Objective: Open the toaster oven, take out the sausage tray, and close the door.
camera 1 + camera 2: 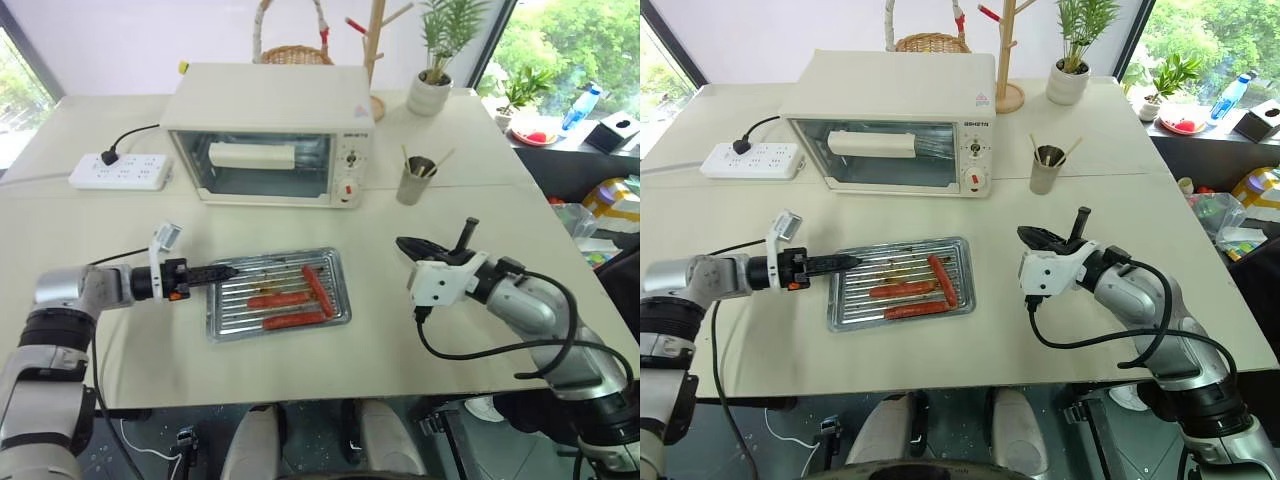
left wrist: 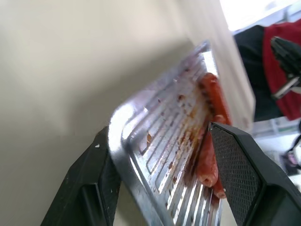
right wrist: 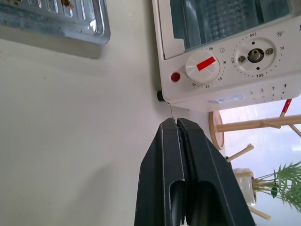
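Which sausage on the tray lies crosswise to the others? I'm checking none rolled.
The sausage nearest the tray's right end: it runs toward the oven, while the other two lie along the tray's length.

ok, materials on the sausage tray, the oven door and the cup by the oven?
Sausage tray: looks like bare polished metal, going by its silver shine, the pressed ribs and the grease stains sitting on top.
Door: clear pane, probably glass, since the rack shows through; the frame is glossy cream, either painted metal or plastic.
Cup: dull grey with a brushed-metal look, holding wooden sticks.
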You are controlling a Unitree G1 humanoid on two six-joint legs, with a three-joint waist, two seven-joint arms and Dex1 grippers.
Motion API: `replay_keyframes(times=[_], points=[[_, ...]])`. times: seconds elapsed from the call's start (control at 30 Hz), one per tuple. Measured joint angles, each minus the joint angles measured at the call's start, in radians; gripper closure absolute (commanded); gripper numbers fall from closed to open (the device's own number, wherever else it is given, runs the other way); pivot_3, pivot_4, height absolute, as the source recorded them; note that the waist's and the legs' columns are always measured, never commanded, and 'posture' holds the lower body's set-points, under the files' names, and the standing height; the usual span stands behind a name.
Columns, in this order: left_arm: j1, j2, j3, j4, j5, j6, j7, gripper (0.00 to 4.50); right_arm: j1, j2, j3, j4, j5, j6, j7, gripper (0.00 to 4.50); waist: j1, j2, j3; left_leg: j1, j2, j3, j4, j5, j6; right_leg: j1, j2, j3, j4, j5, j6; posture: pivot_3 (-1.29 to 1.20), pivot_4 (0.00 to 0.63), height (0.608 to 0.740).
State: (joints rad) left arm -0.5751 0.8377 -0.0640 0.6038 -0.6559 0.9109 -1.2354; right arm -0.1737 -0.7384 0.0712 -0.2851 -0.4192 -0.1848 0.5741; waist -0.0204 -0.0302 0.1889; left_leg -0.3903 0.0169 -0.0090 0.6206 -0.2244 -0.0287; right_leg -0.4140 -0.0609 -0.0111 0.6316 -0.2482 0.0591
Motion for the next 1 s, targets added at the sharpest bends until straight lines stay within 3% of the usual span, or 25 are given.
replay_keyframes(times=[0.23,0.37,0.47,0.6,0.73,1.0], points=[[0.135,0.169,0.026,-0.058,0.135,-0.27,-0.07,1.57,-0.017,0.001,-0.005,0.023,0.055,-0.004,0.016,4.5,-0.008,0.0,0.0,-0.002,0.006,0.004,-0.006,0.0,0.0,-0.007,0.004,0.005,0.001,0.0,-0.002,0.0,0.15,0.74],[0.232,0.269,0.121,-0.16,0.179,-0.387,-0.091,1.57,0.006,-0.003,-0.081,-0.003,0.266,0.099,0.119,4.5,0.007,-0.002,0.001,-0.007,0.008,0.005,-0.005,0.0,0.0,-0.012,0.004,0.005,0.0,0.001,-0.002,0.0,0.15,0.74],[0.261,0.328,0.217,-0.264,0.163,-0.4,-0.113,1.57,0.014,-0.025,-0.14,-0.07,0.462,0.259,0.216,4.5,0.016,-0.002,0.001,-0.013,0.008,0.005,-0.002,0.0,0.0,-0.014,0.0,0.003,0.0,0.001,-0.002,0.0,0.15,0.74],[0.271,0.388,0.379,-0.507,0.058,-0.328,-0.147,1.57,-0.004,-0.112,-0.276,-0.129,0.839,0.605,0.352,4.5,0.024,0.0,0.002,-0.016,0.007,0.007,0.003,0.0,0.0,-0.015,-0.003,0.003,-0.001,0.001,-0.002,0.0,0.15,0.74],[0.283,0.412,0.438,-0.652,0.011,-0.29,-0.168,1.57,-0.034,-0.214,-0.362,-0.127,1.065,0.819,0.457,4.5,0.026,0.002,0.003,-0.016,0.005,0.009,0.004,0.0,0.0,-0.015,-0.002,0.003,-0.001,0.001,-0.001,0.0,0.15,0.74],[0.356,0.431,0.44,-0.741,0.027,-0.31,-0.22,1.57,-0.089,-0.271,-0.381,-0.08,1.21,0.953,0.554,4.5,0.022,0.003,0.004,-0.017,0.01,0.011,0.004,-0.001,0.001,-0.016,0.006,0.002,-0.001,0.001,-0.001,0.0,0.15,0.74]])
